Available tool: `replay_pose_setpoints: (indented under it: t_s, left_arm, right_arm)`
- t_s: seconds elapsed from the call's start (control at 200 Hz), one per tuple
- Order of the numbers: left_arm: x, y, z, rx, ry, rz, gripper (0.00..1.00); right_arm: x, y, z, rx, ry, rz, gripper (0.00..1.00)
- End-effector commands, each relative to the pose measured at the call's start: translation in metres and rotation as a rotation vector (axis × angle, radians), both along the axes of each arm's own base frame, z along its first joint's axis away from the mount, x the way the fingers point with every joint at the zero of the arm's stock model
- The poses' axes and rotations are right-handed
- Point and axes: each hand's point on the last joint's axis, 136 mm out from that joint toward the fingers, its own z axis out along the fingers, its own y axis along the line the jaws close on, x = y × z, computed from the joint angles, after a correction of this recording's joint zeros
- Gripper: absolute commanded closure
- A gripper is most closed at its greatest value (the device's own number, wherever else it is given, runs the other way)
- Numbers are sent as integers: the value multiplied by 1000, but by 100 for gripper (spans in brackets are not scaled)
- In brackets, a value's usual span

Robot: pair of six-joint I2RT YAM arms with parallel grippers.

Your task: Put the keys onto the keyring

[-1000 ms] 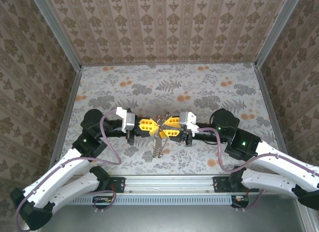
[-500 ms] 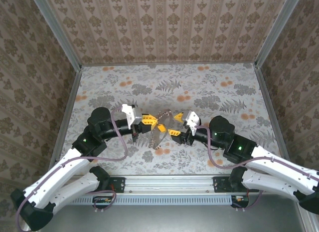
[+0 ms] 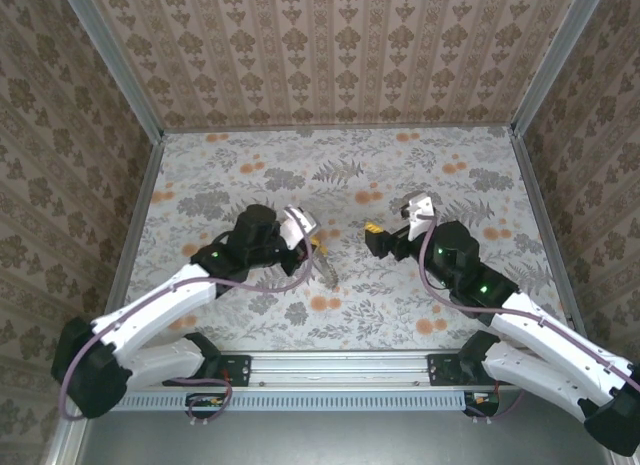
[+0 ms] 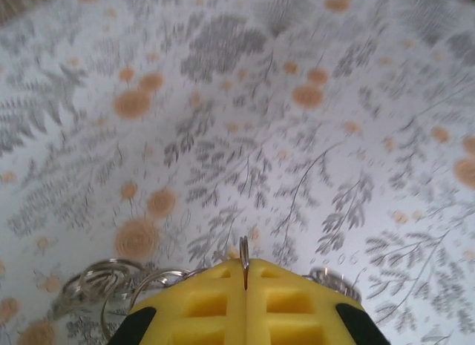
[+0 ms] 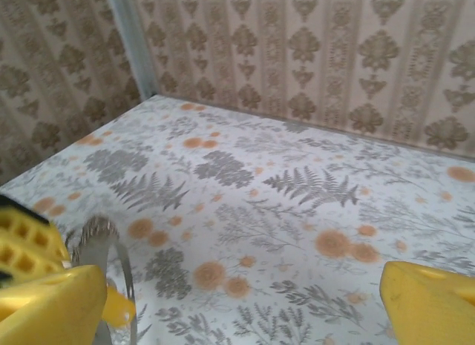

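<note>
- The table [image 3: 420, 175]: floral top. The two arms met over its middle a second ago and now stand apart.
- The right gripper [image 3: 369, 236] [image 5: 230, 304]: it has drawn back to the right of the left gripper, well clear of it. Its jaws were nearly closed a second ago; they are now spread wide and grasp nothing.
- The left gripper [image 3: 313, 247] [image 4: 246, 274]: it has swung round and is clenched as before, pinching the keyring.
- The keyring [image 4: 244, 256]: a thin metal ring, edge-on between the left gripper's pads.
- The keys [image 3: 326, 271]: a silvery cluster hanging just below the left gripper.
</note>
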Motion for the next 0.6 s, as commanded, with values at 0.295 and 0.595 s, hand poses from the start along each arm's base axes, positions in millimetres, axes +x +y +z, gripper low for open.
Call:
replay_pose_setpoints:
  t_s: [0.295,0.595]
  left_arm:
    - [59,-55,-53,133,48,102,100]
    - [93,-68,-106,156,179,172,100]
  right_arm:
    - [3,-32,-8,62,25,-113,1]
    - [8,-43,-18,65,34,-162,0]
